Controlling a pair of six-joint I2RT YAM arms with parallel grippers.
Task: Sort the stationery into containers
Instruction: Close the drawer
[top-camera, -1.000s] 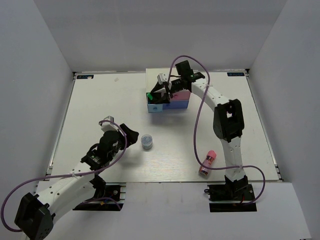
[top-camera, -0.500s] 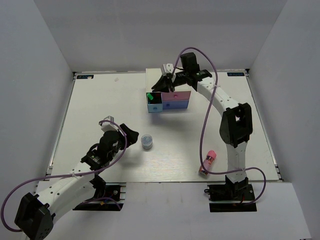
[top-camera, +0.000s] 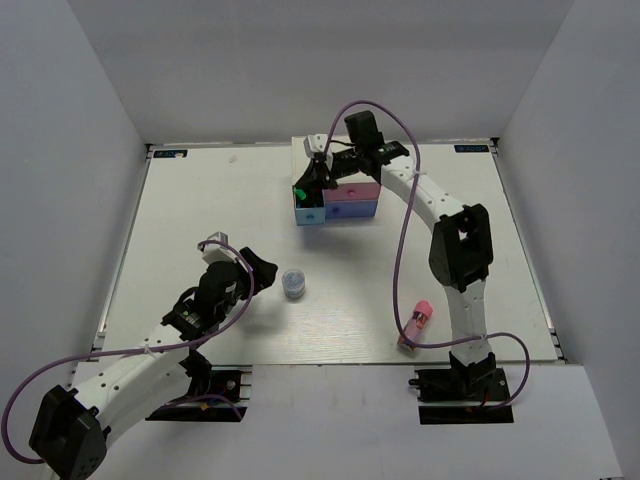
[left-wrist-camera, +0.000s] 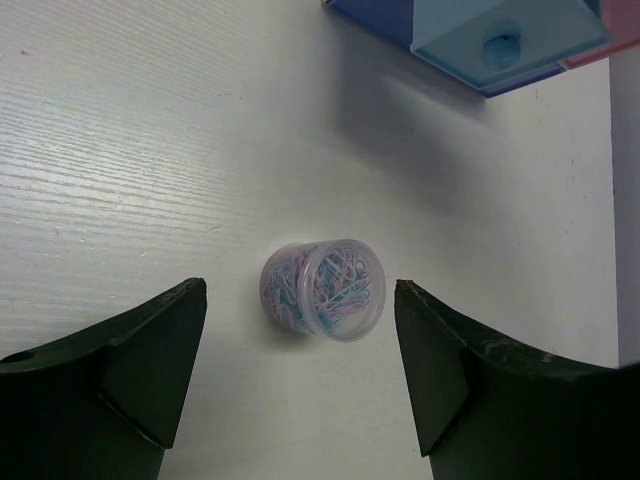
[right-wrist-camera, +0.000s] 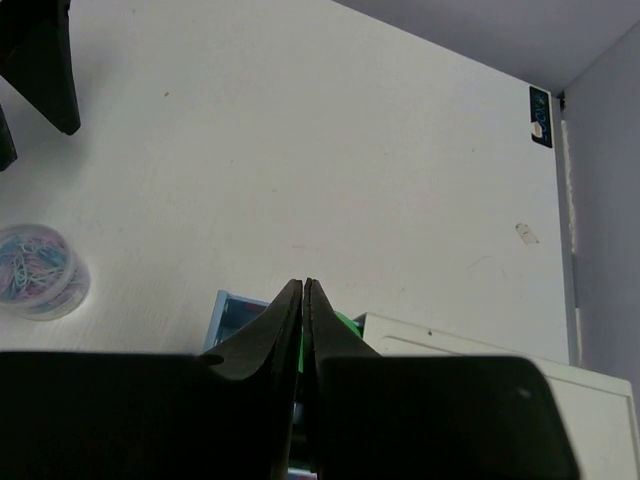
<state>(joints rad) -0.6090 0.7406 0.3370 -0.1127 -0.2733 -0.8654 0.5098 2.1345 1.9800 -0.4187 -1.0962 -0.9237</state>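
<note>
The right tool is clenched empty, its tips meeting just by the green highlighter in the open blue drawer, likely to nudge it in. The left tool gapes just short of the pot, ready to grip.

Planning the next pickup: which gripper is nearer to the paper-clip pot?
Left. The left gripper hovers open right beside the pot, which sits just ahead of it. The right gripper is far off, shut, at the drawer chest.
</note>
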